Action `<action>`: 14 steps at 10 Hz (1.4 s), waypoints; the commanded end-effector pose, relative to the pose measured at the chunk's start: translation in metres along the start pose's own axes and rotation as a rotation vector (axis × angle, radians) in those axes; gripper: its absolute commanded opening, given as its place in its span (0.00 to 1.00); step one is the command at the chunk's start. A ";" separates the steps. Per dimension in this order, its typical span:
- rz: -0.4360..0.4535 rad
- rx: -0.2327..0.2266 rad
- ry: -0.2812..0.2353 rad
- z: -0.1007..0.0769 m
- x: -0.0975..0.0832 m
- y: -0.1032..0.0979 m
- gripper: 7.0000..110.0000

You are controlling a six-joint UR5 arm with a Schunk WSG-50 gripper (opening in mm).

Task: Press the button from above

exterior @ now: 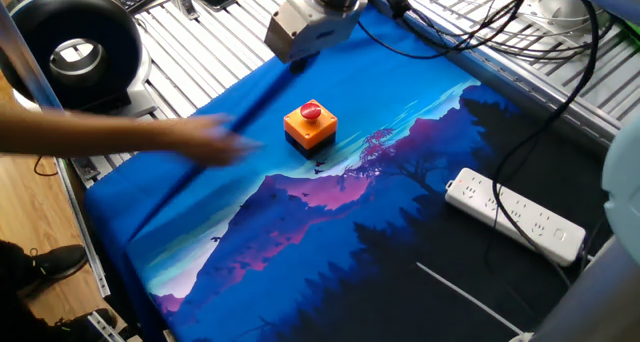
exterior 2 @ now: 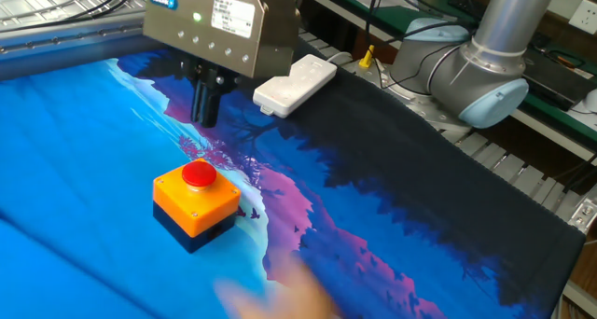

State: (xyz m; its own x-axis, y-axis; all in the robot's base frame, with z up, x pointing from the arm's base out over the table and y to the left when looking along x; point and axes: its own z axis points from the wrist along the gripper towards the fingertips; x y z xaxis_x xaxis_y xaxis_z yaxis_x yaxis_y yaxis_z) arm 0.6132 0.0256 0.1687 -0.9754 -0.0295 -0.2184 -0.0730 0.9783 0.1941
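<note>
Wood floor point(exterior: 40, 197), slotted aluminium table point(exterior: 200, 67), blue landscape cloth point(exterior: 330, 222)

From my station, one fixed view sits high and well back, looking down across the printed cloth point(exterior: 330, 232) with the power strip point(exterior: 515, 214) at right. The other fixed view sits lower and nearer on the opposite side, facing the arm base point(exterior 2: 485, 62). Both share the button point(exterior: 311, 110) point(exterior 2: 199, 174) and the gripper point(exterior: 296, 59) point(exterior 2: 205, 114).

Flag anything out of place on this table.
A blurred human hand reaches over the blue mat, close to the button, while the claw hangs nearby. The hand doesn't belong in the work area.
</note>
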 end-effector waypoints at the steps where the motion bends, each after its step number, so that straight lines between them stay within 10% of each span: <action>1: -0.037 0.047 0.094 -0.037 -0.014 -0.005 0.00; 4: -0.031 0.060 0.126 -0.039 -0.018 0.000 0.00; 8: 0.082 -0.040 0.159 -0.033 -0.023 0.029 0.00; 14: 0.114 -0.026 0.201 -0.033 -0.021 0.035 0.00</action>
State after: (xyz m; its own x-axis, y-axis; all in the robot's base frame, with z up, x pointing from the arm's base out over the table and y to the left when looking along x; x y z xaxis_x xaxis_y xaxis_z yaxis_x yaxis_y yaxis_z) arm 0.6257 0.0473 0.2091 -0.9996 0.0146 -0.0256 0.0086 0.9759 0.2180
